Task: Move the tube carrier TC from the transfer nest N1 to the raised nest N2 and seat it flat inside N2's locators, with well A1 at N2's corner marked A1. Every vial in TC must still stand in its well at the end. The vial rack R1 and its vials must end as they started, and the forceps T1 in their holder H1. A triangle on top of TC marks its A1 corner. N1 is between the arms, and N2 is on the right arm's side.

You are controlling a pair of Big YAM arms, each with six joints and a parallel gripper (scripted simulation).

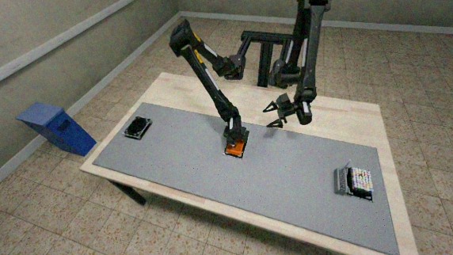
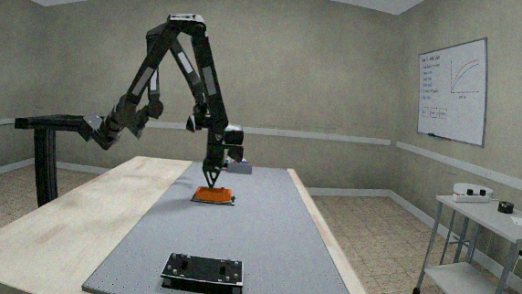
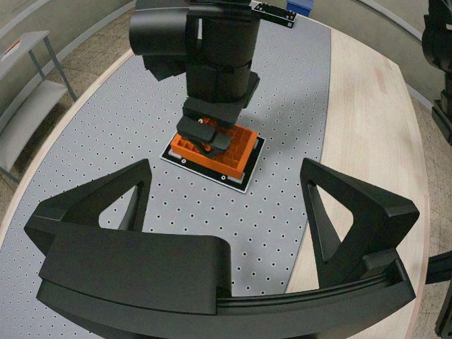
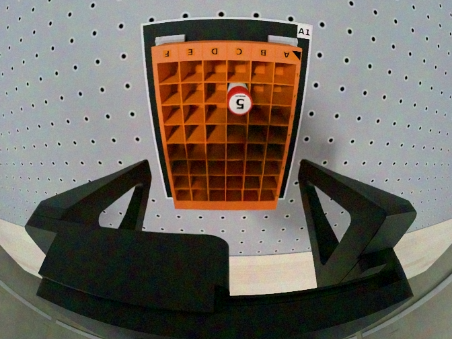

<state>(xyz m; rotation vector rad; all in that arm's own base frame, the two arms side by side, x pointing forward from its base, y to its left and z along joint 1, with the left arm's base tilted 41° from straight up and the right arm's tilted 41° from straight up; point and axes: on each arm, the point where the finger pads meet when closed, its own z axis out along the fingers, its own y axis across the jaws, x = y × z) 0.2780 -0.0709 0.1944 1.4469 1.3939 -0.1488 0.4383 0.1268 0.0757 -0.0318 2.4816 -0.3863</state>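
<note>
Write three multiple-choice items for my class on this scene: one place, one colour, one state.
1. Which lettered column holds the vial with the red-edged cap?
A) Column A
B) Column C
C) Column F

2. What colour is the tube carrier?
A) Orange
B) Green
C) White

3. How is the right pincer?
A) Shut on the carrier
B) Shut on the vial
C) Open, holding nothing

Key:
1. B: the right wrist view shows it in line with the letter C.
2. A: its walls are orange in all four views.
3. C: the right wrist view shows its fingers wide apart, nothing gripped.
</note>
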